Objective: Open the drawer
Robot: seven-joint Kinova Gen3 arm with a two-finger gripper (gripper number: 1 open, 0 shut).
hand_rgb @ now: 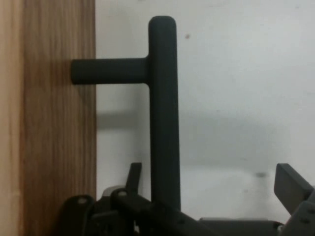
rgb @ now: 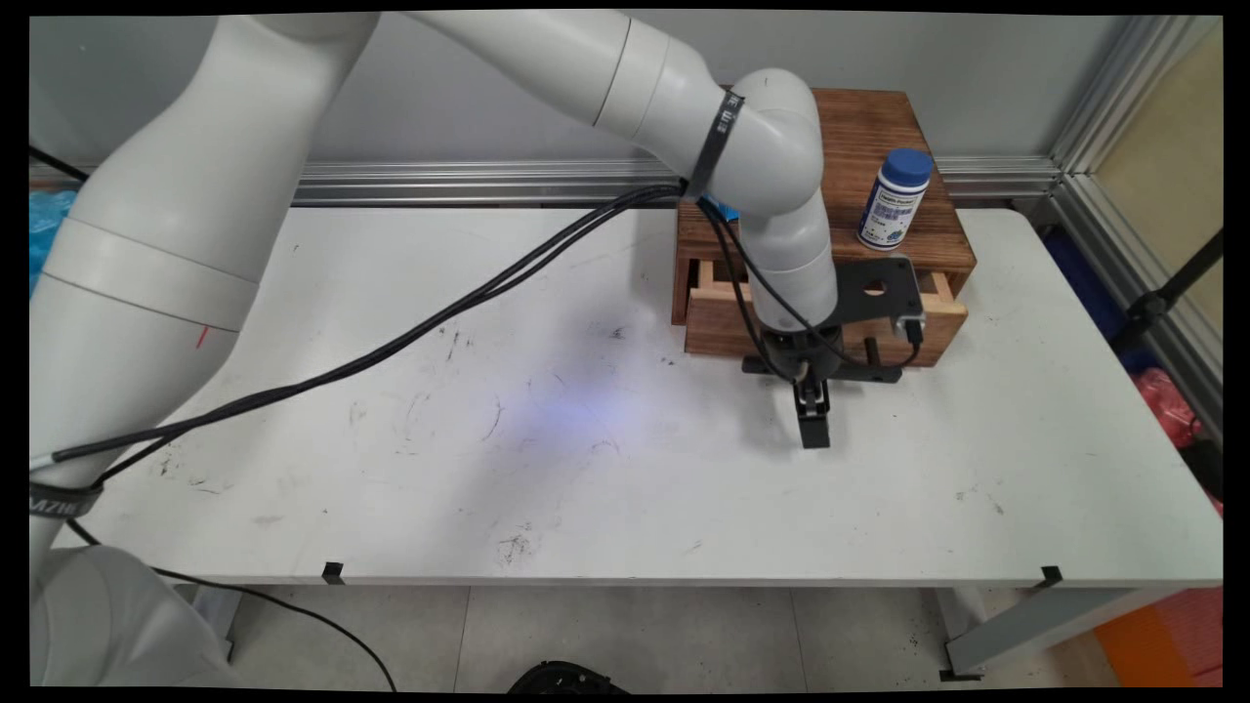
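Observation:
A wooden box (rgb: 859, 127) stands at the back right of the white table (rgb: 586, 488). Its drawer (rgb: 718, 327) is pulled out a little. My gripper (rgb: 811, 410) points down just in front of the drawer, over the black bar handle (rgb: 879, 373). In the hand view the handle (hand_rgb: 163, 123) runs up the picture between my open fingers; it lies close to the left finger (hand_rgb: 134, 173) and far from the right one (hand_rgb: 291, 186). The gripper (hand_rgb: 211, 179) is not closed on the bar. The drawer front (hand_rgb: 49, 123) fills the left edge.
A white bottle with a blue cap (rgb: 894, 200) stands upright on top of the box, near its right front. Black cables (rgb: 439, 317) hang from the arm across the table's left half. The wall and an aluminium rail (rgb: 469, 181) run behind the table.

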